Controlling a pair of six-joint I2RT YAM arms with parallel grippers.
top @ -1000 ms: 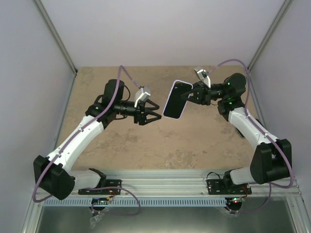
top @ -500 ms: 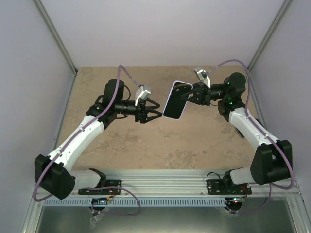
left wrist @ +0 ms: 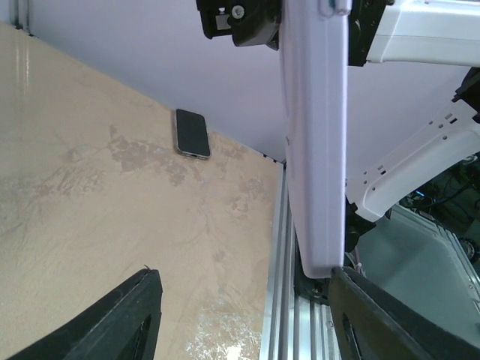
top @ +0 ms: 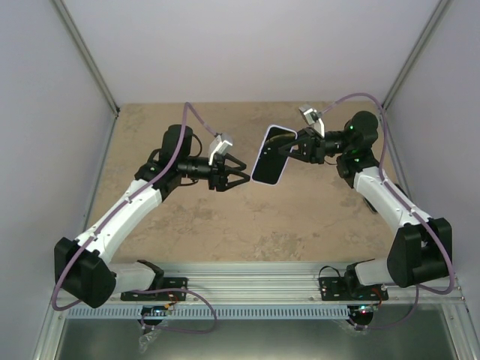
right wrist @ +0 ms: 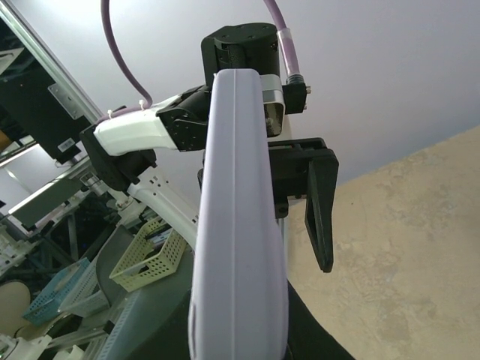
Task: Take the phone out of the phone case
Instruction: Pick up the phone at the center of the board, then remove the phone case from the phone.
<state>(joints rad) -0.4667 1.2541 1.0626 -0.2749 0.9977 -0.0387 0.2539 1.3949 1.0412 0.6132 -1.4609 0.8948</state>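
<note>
Narrow gap from left gripper (top: 243, 177) to phone case (top: 271, 155) at 2 o'clock. Open air over table (top: 225, 225) 5 to 9 o'clock. Loose phone (left wrist: 192, 133) well apart.

Case (right wrist: 236, 225) of smooth, matt lilac plastic; phone (top: 268, 157) face glossy black. Table (top: 225, 217) matt, mottled beige, stone-like. Rail (top: 255, 274) ribbed bare metal.

I see the lavender phone case (top: 271, 155) up off the table (top: 225, 217), over its middle. It stands nearly on end and tilted, with a dark glossy face inside its pale rim. The wrist views show only its smooth rounded side. A dark phone (left wrist: 192, 133) lies flat by the right edge.
</note>
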